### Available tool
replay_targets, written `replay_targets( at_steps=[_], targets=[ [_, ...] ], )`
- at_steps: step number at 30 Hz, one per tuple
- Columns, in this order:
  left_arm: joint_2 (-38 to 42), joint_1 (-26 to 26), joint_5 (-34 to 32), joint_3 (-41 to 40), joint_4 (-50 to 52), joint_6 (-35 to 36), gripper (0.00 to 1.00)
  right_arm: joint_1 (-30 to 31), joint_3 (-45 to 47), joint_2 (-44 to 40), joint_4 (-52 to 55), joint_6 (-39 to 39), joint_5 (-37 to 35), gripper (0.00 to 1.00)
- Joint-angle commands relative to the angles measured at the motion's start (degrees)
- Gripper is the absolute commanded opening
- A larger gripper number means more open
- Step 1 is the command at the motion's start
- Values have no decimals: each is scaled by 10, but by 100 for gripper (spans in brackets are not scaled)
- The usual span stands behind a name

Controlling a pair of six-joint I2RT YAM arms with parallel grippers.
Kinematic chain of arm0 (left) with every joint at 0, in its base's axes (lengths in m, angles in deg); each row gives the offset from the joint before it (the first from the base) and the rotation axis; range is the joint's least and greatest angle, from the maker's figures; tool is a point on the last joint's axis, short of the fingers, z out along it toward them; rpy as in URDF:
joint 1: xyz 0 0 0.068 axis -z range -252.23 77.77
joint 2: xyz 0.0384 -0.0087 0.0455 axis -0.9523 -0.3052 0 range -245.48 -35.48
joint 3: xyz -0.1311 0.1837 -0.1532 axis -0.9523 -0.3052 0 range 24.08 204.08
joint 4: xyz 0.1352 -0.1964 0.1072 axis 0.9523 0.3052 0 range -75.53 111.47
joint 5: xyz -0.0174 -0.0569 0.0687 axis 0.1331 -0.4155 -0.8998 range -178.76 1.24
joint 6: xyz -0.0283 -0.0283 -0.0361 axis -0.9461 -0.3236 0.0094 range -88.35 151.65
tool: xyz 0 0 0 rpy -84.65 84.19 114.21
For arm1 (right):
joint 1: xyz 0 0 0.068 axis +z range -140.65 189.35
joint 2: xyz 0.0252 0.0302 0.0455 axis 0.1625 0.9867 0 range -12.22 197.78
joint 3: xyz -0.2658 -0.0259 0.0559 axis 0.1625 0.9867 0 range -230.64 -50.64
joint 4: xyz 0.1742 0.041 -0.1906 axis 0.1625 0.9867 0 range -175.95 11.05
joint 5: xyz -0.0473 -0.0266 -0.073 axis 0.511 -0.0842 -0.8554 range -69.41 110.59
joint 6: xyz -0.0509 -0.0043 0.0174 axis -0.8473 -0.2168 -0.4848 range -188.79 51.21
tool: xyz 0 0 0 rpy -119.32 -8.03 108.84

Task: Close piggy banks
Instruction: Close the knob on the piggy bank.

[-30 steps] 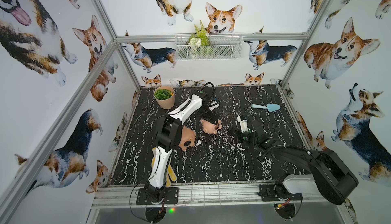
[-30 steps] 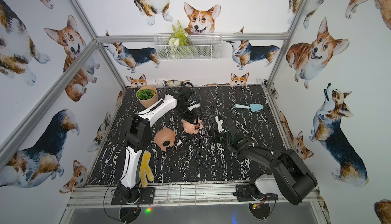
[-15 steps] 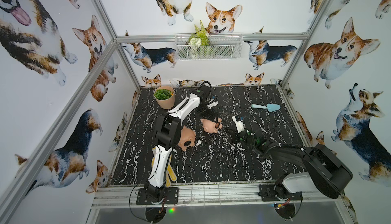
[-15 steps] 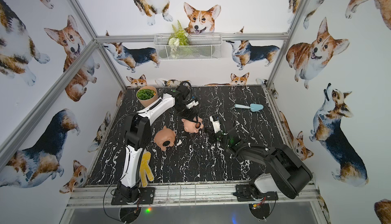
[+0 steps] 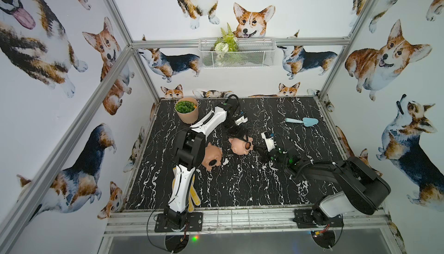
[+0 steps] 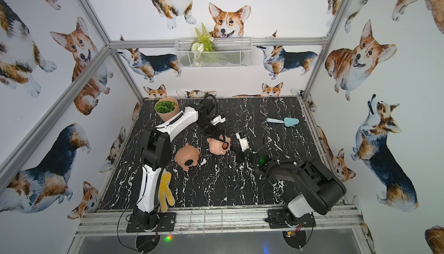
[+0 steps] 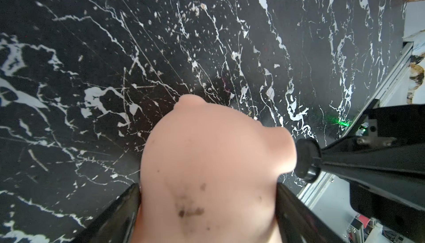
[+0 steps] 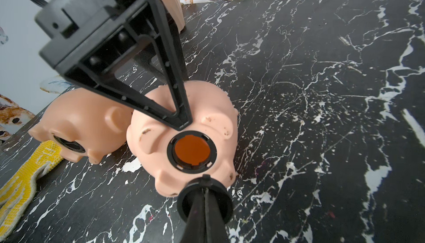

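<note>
Clamping the pale piggy bank [image 5: 236, 148] clear of table [image 5: 240, 188] edges, left gripper [image 7: 207, 185] faces right gripper [image 8: 205, 191] pinching the plug [image 7: 305, 159].

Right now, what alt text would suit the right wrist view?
The right hand holds a black plug just short of the open, black-ringed belly hole of a pale pink piggy bank, which the left hand grips. Beside it lies a darker piggy bank with its own plug fitted, near a yellow glove.

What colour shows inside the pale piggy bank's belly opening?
The belly opening is orange, black-rimmed; right wrist view.
</note>
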Motion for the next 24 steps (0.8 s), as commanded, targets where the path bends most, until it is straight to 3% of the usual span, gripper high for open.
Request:
replay_targets(
  at_steps=[1,11,24],
  targets=[
    [0,0,-21,-12,31,-3,88,2,-8,12,-47,-1,12,0],
    [13,0,-20,-27,13,-11,88,5,-10,27,-48,21,17,0],
    [22,0,-20,-40,5,-13,88,9,-21,56,-74,-38,55,0]
  ],
)
